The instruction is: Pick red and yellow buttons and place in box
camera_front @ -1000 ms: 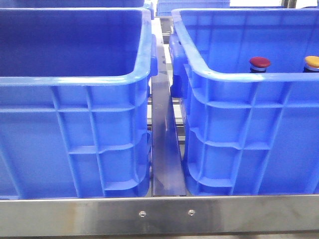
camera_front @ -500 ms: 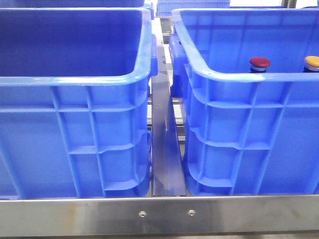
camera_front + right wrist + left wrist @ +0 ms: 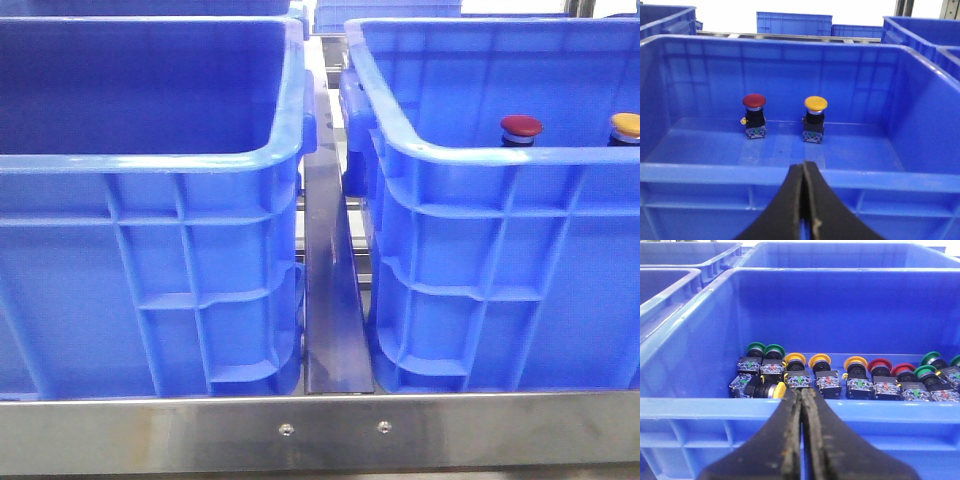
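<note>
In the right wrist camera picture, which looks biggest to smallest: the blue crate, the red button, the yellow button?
1. The blue crate, by far.
2 and 3. The red button and yellow button look alike in size, so I won't rank them.

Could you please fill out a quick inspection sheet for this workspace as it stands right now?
Surface: steel frame rail along the front edge; a metal divider between the two crates.
Job's things: red button and yellow button stand upright, apart, inside the right blue crate.
Clutter: a row of green, yellow and red buttons lies in another crate, seen by the left wrist camera; the left crate in the front view shows no contents.
Grippers: left claw shut, empty; right claw shut, empty, both outside a crate rim.
Cables: nothing seen.
Surroundings: more blue crates behind.
</note>
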